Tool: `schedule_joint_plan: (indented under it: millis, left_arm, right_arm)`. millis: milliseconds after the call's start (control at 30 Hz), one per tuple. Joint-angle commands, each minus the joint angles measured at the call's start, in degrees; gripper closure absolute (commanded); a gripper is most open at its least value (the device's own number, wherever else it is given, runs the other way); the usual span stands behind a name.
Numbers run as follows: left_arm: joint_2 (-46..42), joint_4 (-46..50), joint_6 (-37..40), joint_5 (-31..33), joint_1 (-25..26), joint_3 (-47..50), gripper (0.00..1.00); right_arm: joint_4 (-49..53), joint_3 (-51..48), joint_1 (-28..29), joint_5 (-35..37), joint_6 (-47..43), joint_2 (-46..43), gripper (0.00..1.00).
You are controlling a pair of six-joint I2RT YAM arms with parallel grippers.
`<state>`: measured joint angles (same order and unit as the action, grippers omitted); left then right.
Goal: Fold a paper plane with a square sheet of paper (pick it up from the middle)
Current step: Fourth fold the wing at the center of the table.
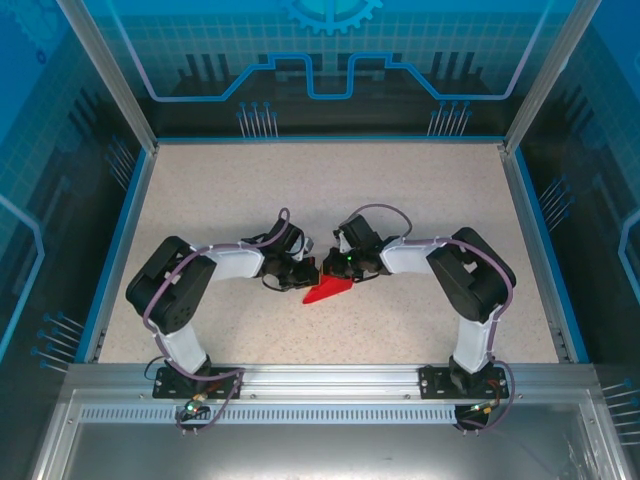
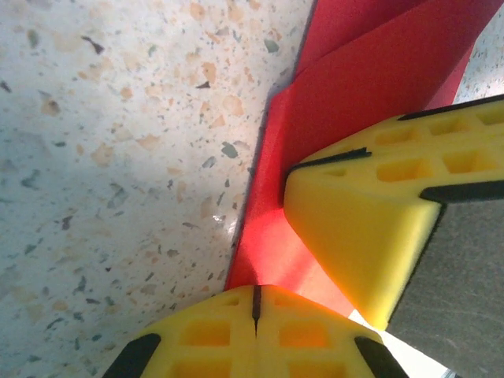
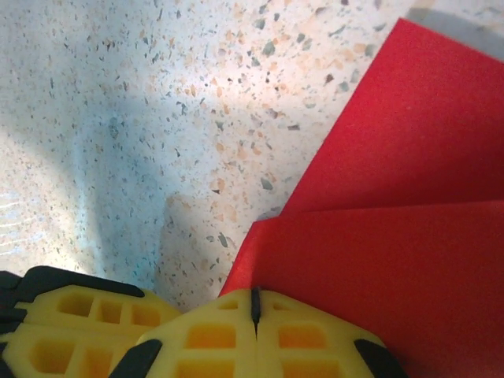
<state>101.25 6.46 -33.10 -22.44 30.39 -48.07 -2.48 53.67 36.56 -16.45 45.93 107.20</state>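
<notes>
Paper (image 1: 328,291), thin, bright red and folded into a pointed wedge, lies on the speckled table (image 1: 420,200) directly beneath and between both sets of fingertips. The left gripper (image 2: 256,305) is closed, its tips pressed together at the paper's edge. The right gripper (image 3: 256,305) is closed too, at a layered corner. Whether either seam actually pinches paper cannot be told. The wedge's long axis runs from one gripper towards the other, with its point on the left gripper's side. Both are equally near, so the next crease likely follows that line.
</notes>
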Motion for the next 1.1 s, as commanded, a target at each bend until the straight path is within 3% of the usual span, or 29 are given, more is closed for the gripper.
schedule_joint_plan:
  millis: [0,367,567,667,767,900,1067]
  left_arm:
    - [6.5,11.3,-0.8,9.1,1.1,3.5,1.00]
    - [7.1,12.1,-1.3,9.3,1.2,3.6,1.00]
    - [7.1,12.1,-0.7,8.7,1.1,2.7,1.00]
    - [6.6,11.8,-0.7,8.4,1.2,2.4,1.00]
    - [5.9,11.3,-0.6,8.3,1.3,2.4,1.00]
    - [4.6,10.7,-0.4,8.4,1.5,2.4,1.00]
    - [3.4,10.7,-0.2,8.3,1.9,1.9,1.00]
  right_arm:
    - [0.1,-3.7,-4.8,1.3,-4.0,2.2,0.97]
    - [-1.8,-4.4,-19.2,-1.7,-9.1,0.2,0.96]
    - [-0.4,-3.8,-22.2,-0.5,-9.9,-4.7,0.96]
    - [0.5,-5.5,-20.9,-0.2,-9.3,-11.7,0.96]
    - [1.3,-7.4,-15.6,-0.2,-6.9,-15.7,0.95]
    - [0.6,-7.5,-6.9,0.4,-1.8,-13.2,0.96]
    - [-1.9,-4.9,-2.1,0.6,1.7,-6.8,0.96]
